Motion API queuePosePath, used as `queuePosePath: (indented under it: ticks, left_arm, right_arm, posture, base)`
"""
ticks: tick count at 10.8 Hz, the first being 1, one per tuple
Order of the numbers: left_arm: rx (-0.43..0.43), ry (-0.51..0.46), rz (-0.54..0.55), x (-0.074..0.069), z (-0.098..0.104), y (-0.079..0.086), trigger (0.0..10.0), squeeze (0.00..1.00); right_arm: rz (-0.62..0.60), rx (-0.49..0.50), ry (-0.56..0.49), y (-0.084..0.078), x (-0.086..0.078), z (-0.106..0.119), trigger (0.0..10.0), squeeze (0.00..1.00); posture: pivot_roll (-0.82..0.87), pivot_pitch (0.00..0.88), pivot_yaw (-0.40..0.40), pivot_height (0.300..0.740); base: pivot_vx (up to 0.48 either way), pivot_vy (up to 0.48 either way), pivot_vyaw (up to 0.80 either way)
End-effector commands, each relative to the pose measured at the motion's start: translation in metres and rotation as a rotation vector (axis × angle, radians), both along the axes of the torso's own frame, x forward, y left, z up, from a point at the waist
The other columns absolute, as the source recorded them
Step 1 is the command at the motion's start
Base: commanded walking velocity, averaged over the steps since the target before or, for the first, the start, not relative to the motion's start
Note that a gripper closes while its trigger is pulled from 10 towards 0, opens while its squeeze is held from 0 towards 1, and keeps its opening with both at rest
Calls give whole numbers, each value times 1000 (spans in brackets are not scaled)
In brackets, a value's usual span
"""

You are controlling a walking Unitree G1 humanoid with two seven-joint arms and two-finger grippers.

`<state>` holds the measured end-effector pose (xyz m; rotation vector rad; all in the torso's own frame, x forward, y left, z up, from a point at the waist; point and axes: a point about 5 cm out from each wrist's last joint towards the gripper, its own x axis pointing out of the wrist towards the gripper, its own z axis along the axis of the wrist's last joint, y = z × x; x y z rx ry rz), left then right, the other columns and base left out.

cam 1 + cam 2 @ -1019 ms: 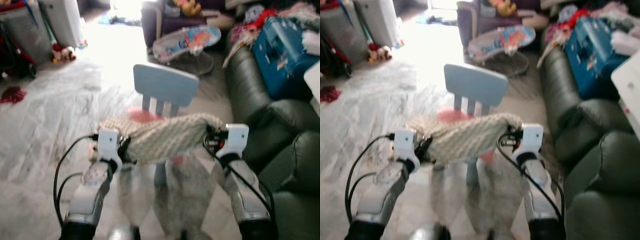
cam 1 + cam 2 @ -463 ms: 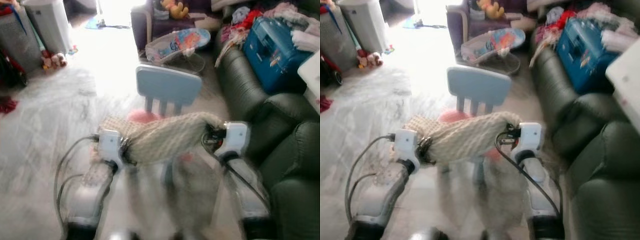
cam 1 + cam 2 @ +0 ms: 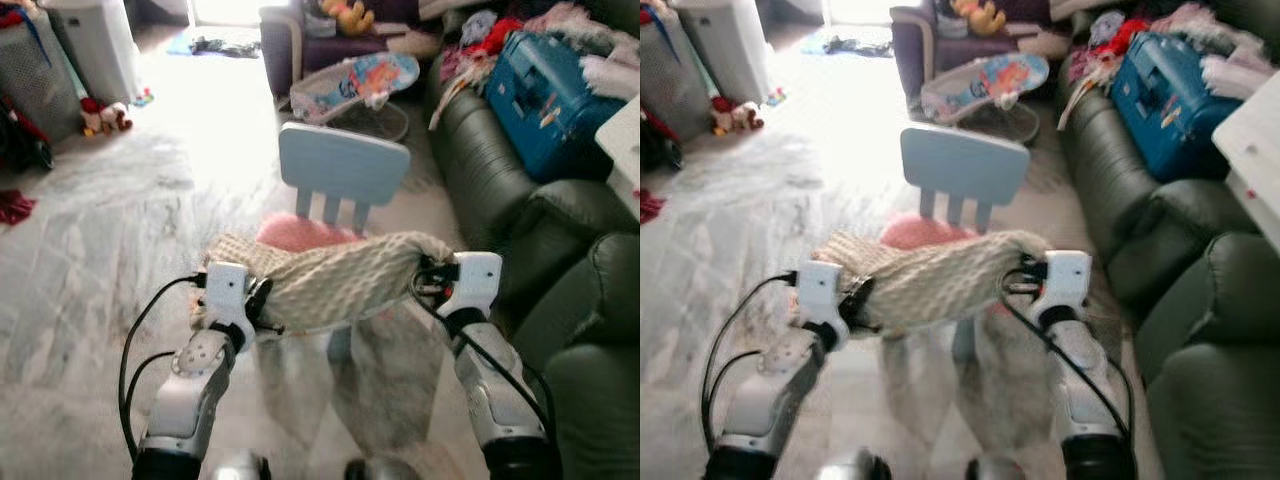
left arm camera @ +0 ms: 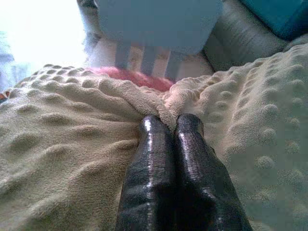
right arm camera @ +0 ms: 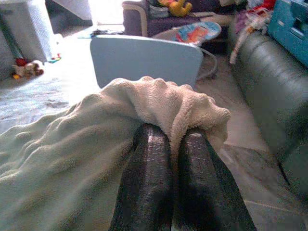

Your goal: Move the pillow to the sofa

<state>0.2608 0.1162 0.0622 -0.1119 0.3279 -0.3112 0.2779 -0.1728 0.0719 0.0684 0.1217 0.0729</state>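
A cream, bobbled pillow hangs in the air between my two arms, above a small chair. My left gripper is shut on the pillow's left end, its black fingers pinching a fold of the fabric. My right gripper is shut on the right end, with cloth bunched over its fingertips. The dark green leather sofa runs along my right side, close to my right arm.
A light blue child's chair with a pink seat stands right in front of me, under the pillow. A blue case and piled clothes lie on the sofa's far part. A baby bouncer and a purple armchair stand beyond.
The camera has shifted a little, so the chair and sofa sit slightly differently in view. Both grippers still hold the pillow at the same height between them.
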Motion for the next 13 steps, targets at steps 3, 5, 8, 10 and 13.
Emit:
queuePosePath:
  ticks: [3,5,8,10,13]
  left_arm:
    - [-6,-36,-38,3,9,-5,10000,0]
    - [4,-29,-30,1,8,-2,10000,0]
    - [9,-28,-34,1,9,-2,10000,0]
    - [10,-26,-39,1,8,-3,10000,0]
    - [14,-23,-39,2,8,-3,10000,0]
  right_arm:
    - [10,2,-12,0,4,4,10000,0]
    - [9,2,-6,-2,4,3,10000,0]
    - [14,7,0,1,2,1,10000,0]
    - [1,2,8,-5,1,0,10000,0]
    - [0,6,15,-3,1,-1,10000,0]
  posture:
    - [-3,0,-42,740]
    - [-1,0,-43,740]
    - [-2,0,-38,740]
    - [-8,0,-35,740]
    - [-8,0,-36,740]
  base:
    - [-303,0,0]
    - [-311,0,0]
    - [-311,0,0]
    - [-309,0,0]
    - [-303,0,0]
